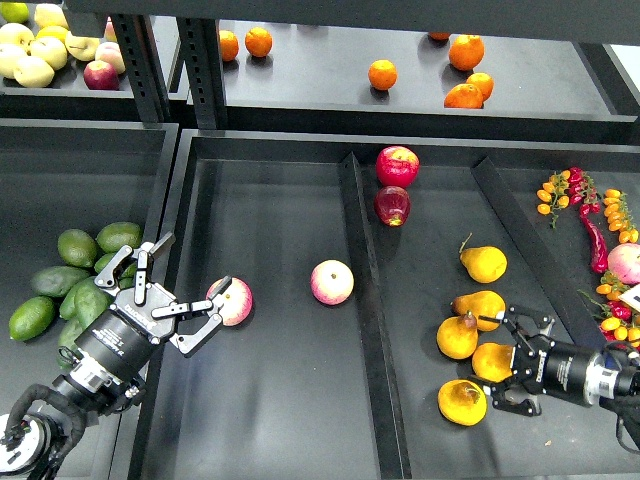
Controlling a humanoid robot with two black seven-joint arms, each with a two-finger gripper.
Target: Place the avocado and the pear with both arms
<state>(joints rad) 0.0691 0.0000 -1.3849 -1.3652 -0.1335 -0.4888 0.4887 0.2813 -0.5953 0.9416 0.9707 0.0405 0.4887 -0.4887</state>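
Observation:
The pear (pixel 462 402), golden yellow with a brown dimple, lies free at the front of the right compartment. My right gripper (pixel 512 360) is open just right of it, its fingers spread either side of another pear (pixel 491 362). Several dark green avocados (pixel 78 247) lie in a pile in the left tray, with a lime-green one (pixel 32 318) at its front. My left gripper (pixel 186 293) is open and empty over the pile's right edge, one fingertip close to a pink-yellow apple (pixel 232 301).
More pears (pixel 484 264) lie in the right compartment. An apple (pixel 332 282) sits in the middle compartment and two red apples (pixel 397 166) behind the divider (pixel 362 290). Oranges (pixel 383 74) are on the back shelf. Chillies and small tomatoes (pixel 600 225) are at the far right.

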